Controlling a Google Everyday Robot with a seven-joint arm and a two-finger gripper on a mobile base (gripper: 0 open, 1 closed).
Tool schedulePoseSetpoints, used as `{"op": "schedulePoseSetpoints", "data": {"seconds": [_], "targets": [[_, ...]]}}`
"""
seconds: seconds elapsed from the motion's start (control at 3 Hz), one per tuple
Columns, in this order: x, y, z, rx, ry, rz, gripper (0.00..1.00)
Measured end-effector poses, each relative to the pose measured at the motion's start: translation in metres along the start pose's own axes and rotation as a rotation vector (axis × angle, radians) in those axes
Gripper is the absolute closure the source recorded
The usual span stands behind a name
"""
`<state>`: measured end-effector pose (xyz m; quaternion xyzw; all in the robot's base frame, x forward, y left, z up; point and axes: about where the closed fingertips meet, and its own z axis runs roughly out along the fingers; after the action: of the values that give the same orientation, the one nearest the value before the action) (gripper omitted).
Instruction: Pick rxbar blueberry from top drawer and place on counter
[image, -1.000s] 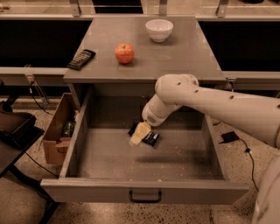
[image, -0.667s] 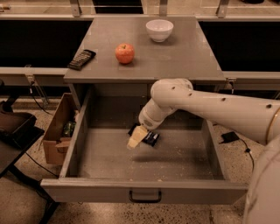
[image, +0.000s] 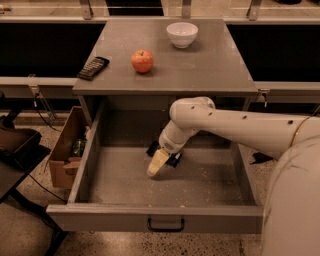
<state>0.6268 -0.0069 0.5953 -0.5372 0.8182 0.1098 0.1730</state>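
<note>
top drawer (image: 150, 217): open, front panel and pull handle nearest the camera.
gripper (image: 158, 164): low over the middle of the drawer floor; apart or together, cannot tell.
rxbar blueberry (image: 174, 159): dark shape just behind the gripper on the drawer floor, partly covered; lettering unreadable.
risk: the flat bar may skid toward the back wall, or be caught by one edge and drop on lifting.
arm (image: 235, 122): hides the drawer's rear right and any gripper-bar contact.
counter (image: 210, 70): carries black slab (image: 93, 67), apple (image: 142, 61) and bowl (image: 182, 34); the bar may clip its front edge.
</note>
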Motion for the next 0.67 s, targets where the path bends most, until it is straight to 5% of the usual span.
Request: {"op": "schedulePoseSetpoints", "data": {"seconds": [0.33, 0.67], "targets": [[0.0233, -0.0039, 0.0093, -0.002, 0.026, 0.042, 0.14], [0.0216, -0.004, 0.0038, -0.002, 0.027, 0.044, 0.37]]}}
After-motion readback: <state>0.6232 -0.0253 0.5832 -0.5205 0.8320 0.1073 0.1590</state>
